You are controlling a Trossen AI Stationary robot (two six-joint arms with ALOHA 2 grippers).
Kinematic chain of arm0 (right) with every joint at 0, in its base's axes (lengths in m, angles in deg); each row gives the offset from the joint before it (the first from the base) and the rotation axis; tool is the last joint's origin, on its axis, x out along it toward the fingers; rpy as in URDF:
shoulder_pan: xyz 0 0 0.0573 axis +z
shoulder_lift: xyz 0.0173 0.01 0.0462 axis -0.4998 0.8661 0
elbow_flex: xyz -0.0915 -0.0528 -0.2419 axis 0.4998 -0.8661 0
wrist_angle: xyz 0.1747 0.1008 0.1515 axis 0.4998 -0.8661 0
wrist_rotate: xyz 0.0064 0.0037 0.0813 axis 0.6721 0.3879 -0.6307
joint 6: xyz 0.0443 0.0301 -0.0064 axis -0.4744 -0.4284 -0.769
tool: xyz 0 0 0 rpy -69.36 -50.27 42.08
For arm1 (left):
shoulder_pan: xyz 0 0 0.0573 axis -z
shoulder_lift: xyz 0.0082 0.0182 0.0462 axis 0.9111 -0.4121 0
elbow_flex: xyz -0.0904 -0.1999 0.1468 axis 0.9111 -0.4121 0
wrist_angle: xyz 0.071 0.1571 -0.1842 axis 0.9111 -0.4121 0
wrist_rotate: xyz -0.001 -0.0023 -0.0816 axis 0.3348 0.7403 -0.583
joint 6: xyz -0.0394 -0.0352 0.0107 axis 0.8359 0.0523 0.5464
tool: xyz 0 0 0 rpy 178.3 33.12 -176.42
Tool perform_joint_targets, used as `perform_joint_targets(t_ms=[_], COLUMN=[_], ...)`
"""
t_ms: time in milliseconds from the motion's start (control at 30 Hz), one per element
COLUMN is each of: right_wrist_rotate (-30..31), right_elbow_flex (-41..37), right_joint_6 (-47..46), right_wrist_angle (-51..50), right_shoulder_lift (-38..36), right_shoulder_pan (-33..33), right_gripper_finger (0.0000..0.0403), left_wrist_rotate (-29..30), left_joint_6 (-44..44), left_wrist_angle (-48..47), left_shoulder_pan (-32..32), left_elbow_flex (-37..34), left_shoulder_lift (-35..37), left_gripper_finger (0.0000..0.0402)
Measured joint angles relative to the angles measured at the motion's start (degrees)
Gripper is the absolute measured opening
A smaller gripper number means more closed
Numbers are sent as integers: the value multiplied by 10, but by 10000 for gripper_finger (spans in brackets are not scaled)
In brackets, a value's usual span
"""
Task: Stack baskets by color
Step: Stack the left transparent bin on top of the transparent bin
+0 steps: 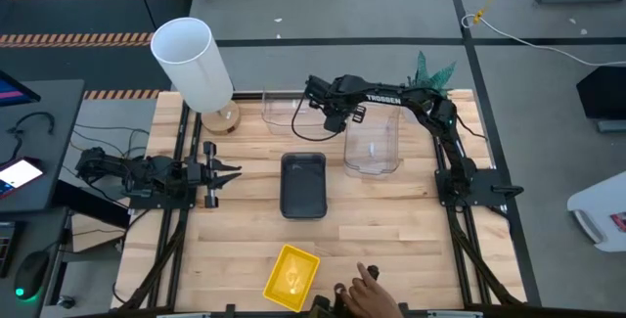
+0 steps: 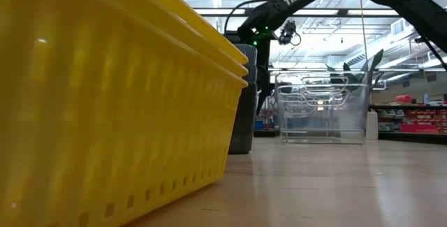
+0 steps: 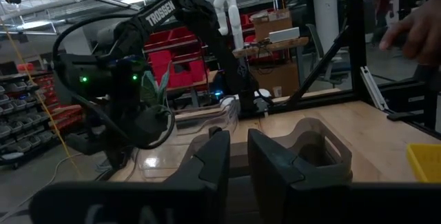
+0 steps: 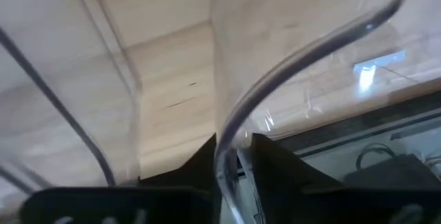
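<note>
Two clear baskets stand at the far middle of the table, one (image 1: 290, 109) left of the other (image 1: 372, 144). My right gripper (image 1: 333, 117) reaches down between them and is closing on a clear rim (image 4: 231, 158). A dark grey basket (image 1: 303, 185) rests on the table's middle. Yellow baskets (image 1: 291, 277), nested (image 2: 105, 108), sit at the near edge. My left gripper (image 1: 223, 173) waits at the left edge, slightly open, with nothing between its fingers (image 3: 207, 165). My right gripper is closing its two fingers around a clear basket's thin rim wall (image 4: 231, 158), one finger on each side of the wall. It comes steeply from above. Which of the two clear baskets it is I cannot tell. The basket's bottom seems to be on the table.
A tall white cylinder (image 1: 196, 64) stands at the far left, a small green plant (image 1: 430, 71) at the far right. A person's hand (image 1: 367, 294) reaches over the near edge beside the yellow baskets. Bare wood lies right of the grey basket.
</note>
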Motion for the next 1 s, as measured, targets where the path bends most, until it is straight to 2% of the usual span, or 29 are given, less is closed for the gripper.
perform_joint_targets(t_ms=[200,400,533,1000], right_wrist_rotate=[-6,-6,-7,22], right_elbow_flex=[0,4,17,103], right_joint_6=[13,-8,-21,-82], right_wrist_angle=[0,-4,-15,-65], right_shoulder_lift=[0,1,2,3], right_shoulder_pan=[0,14,27,47], right_gripper_finger=[11,19,7,4], left_wrist_rotate=[0,0,0,0], left_joint_6=[0,0,0,0], left_wrist_angle=[0,0,0,0], left_shoulder_pan=[0,0,0,0], left_elbow_flex=[0,0,0,0], left_shoulder_lift=[0,0,0,0], left_gripper_finger=[55,56,61,57])
